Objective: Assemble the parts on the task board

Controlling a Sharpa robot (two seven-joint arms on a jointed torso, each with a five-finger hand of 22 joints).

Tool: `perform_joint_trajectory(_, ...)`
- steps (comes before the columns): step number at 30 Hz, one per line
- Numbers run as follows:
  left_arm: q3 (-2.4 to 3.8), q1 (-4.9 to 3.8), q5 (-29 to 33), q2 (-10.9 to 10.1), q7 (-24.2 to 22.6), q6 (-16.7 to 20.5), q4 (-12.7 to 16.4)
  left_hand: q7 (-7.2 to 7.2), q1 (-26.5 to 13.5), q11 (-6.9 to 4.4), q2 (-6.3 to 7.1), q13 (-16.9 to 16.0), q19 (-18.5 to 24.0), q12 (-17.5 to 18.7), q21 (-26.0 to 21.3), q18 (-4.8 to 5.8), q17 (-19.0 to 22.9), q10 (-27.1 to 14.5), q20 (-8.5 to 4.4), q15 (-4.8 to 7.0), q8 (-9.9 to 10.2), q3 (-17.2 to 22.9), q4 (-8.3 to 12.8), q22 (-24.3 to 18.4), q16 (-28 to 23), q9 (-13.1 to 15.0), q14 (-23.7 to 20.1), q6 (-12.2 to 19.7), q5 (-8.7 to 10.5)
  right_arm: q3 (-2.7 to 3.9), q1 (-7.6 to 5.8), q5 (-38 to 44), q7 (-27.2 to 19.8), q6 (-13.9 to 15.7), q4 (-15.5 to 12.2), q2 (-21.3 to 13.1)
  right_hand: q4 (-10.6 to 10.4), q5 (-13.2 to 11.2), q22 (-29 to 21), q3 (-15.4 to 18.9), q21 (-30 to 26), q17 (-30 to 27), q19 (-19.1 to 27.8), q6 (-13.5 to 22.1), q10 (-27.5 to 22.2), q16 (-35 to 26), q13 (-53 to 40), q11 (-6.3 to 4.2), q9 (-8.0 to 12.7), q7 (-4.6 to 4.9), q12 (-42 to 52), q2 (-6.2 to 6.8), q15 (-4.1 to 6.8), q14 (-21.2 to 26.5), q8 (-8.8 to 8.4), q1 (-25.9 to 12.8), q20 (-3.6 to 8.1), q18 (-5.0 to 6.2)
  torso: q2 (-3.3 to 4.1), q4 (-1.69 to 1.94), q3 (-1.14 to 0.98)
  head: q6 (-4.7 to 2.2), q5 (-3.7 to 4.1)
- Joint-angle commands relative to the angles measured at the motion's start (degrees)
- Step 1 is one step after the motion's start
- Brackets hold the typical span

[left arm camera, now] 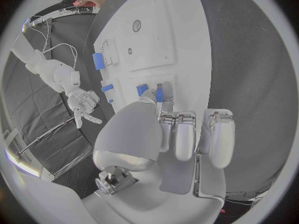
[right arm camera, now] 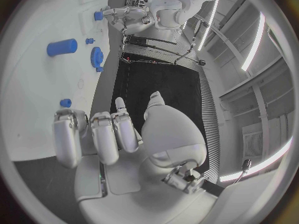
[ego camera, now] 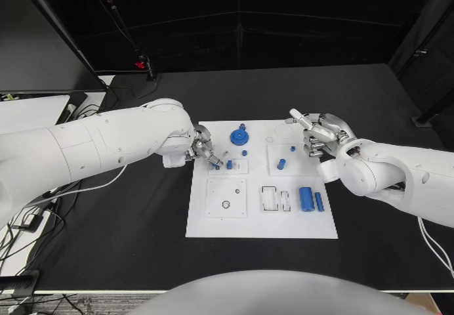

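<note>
While board (ego camera: 260,226) sits between both hands | left hand (ego camera: 203,152): fingers at two small pegs (ego camera: 229,165), grasp cannot be told | right hand (ego camera: 323,134): fingers apart, holding nothing, gear (ego camera: 240,137) well beyond fingertips | step: peg seating, judged | next: confirm pinch, then press straight down.

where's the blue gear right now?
Head view: the gear stands at the far edge of the board, left of centre, just beyond the left hand.
</note>
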State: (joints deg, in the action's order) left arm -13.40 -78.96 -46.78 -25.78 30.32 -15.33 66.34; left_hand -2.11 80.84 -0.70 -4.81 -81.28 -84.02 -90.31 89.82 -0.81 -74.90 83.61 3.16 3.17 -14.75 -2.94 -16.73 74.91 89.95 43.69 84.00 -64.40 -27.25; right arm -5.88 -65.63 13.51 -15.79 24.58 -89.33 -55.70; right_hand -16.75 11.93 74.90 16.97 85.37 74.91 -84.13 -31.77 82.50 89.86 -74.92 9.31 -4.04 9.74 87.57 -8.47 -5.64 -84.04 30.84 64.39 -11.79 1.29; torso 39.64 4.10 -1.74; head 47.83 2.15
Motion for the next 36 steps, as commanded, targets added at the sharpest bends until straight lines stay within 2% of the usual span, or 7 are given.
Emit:
perform_joint_trajectory(1, -0.15, 0.27, 0.06, 0.19, 0.1, -1.55, -0.1, 0.32, 7.42, -0.7, -7.75, -8.72, -5.98, 0.31, 0.18, 0.81, -15.1, 6.39, 0.15, 0.4, 0.31, 0.4, -0.05, 15.09, 0.05, -0.05, 6.0, 0.1, 0.02, 0.02, -0.06, 0.05, -0.59, -0.03, -0.12, 0.06, 0.02, 0.33, 12.81, 0.46, -0.19, 15.09, -0.41, 0.4, -0.19, 0.14, -8.3, 0.02, 0.06, 3.73, -0.23, -0.2, -0.33, -5.96, 0.28, 0.13, -0.37, 0.44, 0.0, -0.01, -0.02, -0.14, 0.17)
perform_joint_trajectory(6, -0.15, 0.27, 0.06, 0.27, 0.27, -1.7, -0.21, 0.3, 7.32, -0.68, -7.71, -8.72, -5.98, 0.31, 0.18, 0.81, -15.1, 6.39, 0.16, 0.38, 0.35, 0.52, -0.05, 15.09, 0.05, -0.06, 6.0, 0.13, 0.13, 0.02, -0.06, 0.04, -0.6, 0.0, -0.12, 0.12, 0.0, 0.36, 12.79, 0.53, -0.23, 15.09, -0.36, 0.42, -0.15, 0.14, -8.33, 0.02, 0.07, 3.73, -0.21, -0.27, -0.33, -5.96, 0.33, 0.04, -0.38, 0.45, 0.01, -0.02, 0.01, -0.17, 0.2)
perform_joint_trajectory(15, -0.15, 0.28, 0.06, 0.19, 0.37, -2.05, -0.25, 0.3, 7.32, -0.68, -7.71, -8.72, -5.98, 0.31, 0.18, 0.81, -15.1, 6.39, 0.16, 0.38, 0.35, 0.53, -0.05, 15.09, 0.05, -0.06, 6.0, 0.13, 0.14, 0.02, -0.06, 0.04, -0.63, 0.05, -0.1, 0.14, 0.0, 0.36, 12.79, 0.53, -0.23, 15.09, -0.36, 0.42, -0.15, 0.14, -8.33, 0.02, 0.07, 3.73, -0.21, -0.27, -0.33, -5.96, 0.33, 0.04, -0.38, 0.45, -0.03, 0.03, -0.05, -0.38, 0.21)
perform_joint_trajectory(36, -0.15, 0.61, 0.06, 0.51, 0.04, -2.42, -0.59, 0.25, 7.05, -0.64, -7.57, -8.72, -5.98, 0.31, 0.18, 0.81, -15.1, 6.39, 0.19, 0.34, 0.45, 0.84, -0.05, 15.09, 0.05, -0.07, 6.0, 0.2, 0.42, 0.02, -0.06, 0.04, -0.65, 0.06, -0.15, 0.14, 0.0, 0.36, 12.79, 0.53, -0.23, 15.09, -0.36, 0.42, -0.15, 0.14, -8.33, 0.02, 0.07, 3.73, -0.21, -0.27, -0.33, -5.96, 0.33, 0.04, -0.38, 0.45, 0.03, 0.0, -0.04, -0.21, 0.24)
